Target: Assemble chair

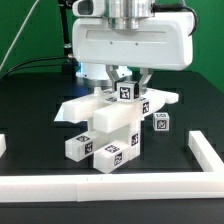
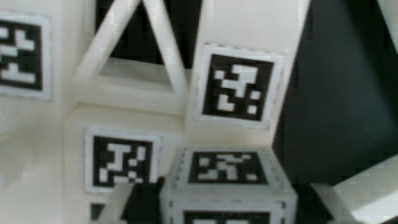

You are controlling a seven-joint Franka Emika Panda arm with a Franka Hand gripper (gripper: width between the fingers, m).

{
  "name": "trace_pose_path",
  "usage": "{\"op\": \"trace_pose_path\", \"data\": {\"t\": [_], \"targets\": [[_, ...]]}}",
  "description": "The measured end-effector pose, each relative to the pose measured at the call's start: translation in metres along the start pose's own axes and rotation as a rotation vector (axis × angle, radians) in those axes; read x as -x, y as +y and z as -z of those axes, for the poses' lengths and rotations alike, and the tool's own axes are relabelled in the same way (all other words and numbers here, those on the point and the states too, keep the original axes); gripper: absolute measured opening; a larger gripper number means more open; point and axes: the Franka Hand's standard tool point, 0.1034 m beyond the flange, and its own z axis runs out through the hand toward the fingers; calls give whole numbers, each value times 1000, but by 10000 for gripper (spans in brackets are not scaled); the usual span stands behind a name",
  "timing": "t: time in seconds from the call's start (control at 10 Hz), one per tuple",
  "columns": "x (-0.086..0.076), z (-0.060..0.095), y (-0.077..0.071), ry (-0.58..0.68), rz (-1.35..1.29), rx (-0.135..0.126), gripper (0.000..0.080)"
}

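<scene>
Pincer [image 1: 127, 80] squeezed tight on a small white block [image 1: 124, 93], I hold it straight at the top of the chair [image 1: 105, 118] on the counter [image 1: 30, 130], so it can fit in, I think.

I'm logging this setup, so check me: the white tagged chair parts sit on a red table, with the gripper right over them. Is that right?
Not quite: the table is black, not red, as the exterior view shows. The white tagged chair parts do sit on it, with the gripper right over them.
</scene>
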Motion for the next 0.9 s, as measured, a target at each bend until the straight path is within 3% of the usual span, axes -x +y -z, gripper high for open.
{"op": "trace_pose_path", "data": {"t": [0.9], "targets": [[4,-1,-5,-29,-536,-25,284]]}}
